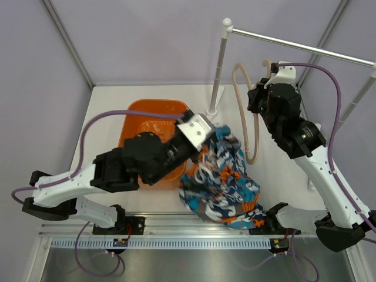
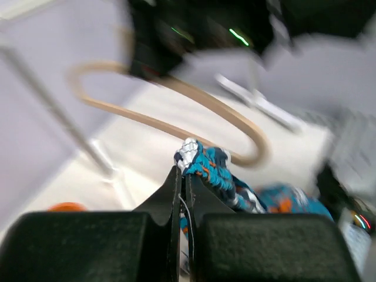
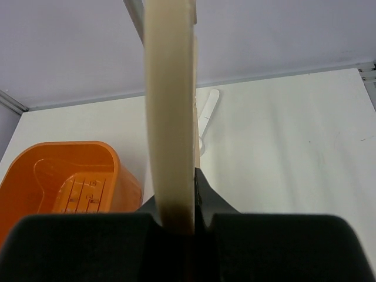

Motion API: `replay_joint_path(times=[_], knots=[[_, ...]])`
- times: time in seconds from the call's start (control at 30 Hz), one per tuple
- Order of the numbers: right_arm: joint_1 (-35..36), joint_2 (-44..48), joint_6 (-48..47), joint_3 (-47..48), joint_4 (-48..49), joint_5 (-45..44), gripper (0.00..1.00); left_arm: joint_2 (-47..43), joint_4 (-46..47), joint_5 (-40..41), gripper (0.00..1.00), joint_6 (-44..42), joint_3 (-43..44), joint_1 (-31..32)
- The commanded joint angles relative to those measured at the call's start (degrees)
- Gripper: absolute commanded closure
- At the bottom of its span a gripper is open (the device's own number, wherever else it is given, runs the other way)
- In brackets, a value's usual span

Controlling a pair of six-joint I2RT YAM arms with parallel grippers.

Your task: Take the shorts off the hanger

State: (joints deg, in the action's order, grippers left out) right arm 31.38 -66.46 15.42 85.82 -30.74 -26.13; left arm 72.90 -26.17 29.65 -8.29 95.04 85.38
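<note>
The shorts (image 1: pixel 223 182), printed in blue, teal, orange, white and black, hang bunched in the air between the arms. My left gripper (image 1: pixel 207 130) is shut on their top edge; in the left wrist view the fabric (image 2: pixel 205 167) sticks out of the closed jaws (image 2: pixel 183 176). The beige hanger (image 1: pixel 242 111) hangs upright beside the shorts, its loop bare. It shows blurred in the left wrist view (image 2: pixel 176 111). My right gripper (image 1: pixel 258 100) is shut on the hanger, whose beige bar (image 3: pixel 170 117) fills the middle of the right wrist view between the jaws (image 3: pixel 191 200).
An orange basket (image 1: pixel 147 126) stands behind the left arm and shows in the right wrist view (image 3: pixel 59 182). A grey rail (image 1: pixel 299 47) on white posts (image 1: pixel 218 70) crosses the back right. Grey walls enclose the table.
</note>
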Motion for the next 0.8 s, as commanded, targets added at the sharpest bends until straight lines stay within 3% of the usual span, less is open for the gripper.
replay_joint_path(times=[0.0,0.03,0.07,0.17,0.27,0.53,0.77], knots=[[0.5,2.0,1.0,2.4,-1.9,-2.2,1.00,-2.6,17.2,22.3,1.00,-16.3,8.1,-0.3],[0.6,2.6,1.1,2.6,-2.8,-2.0,1.00,-2.9,21.2,23.5,1.00,-24.5,9.5,-0.3],[0.5,2.7,1.2,2.7,-3.2,-1.5,1.00,-3.3,32.1,25.2,1.00,-29.5,9.5,-0.3],[0.5,3.7,1.3,2.9,-4.2,-0.9,1.00,-4.3,52.0,23.4,1.00,-46.2,8.2,-1.3],[0.6,4.4,0.8,2.8,-5.0,-1.1,1.00,-5.1,58.7,19.0,1.00,-51.8,8.2,-4.2],[0.5,4.9,0.0,2.2,-4.9,-1.5,1.00,-8.1,56.3,15.8,1.00,-43.9,5.2,-17.4],[0.5,5.3,-0.1,2.3,-5.6,-0.9,1.00,-6.0,47.8,12.9,1.00,-33.8,6.1,-28.9]])
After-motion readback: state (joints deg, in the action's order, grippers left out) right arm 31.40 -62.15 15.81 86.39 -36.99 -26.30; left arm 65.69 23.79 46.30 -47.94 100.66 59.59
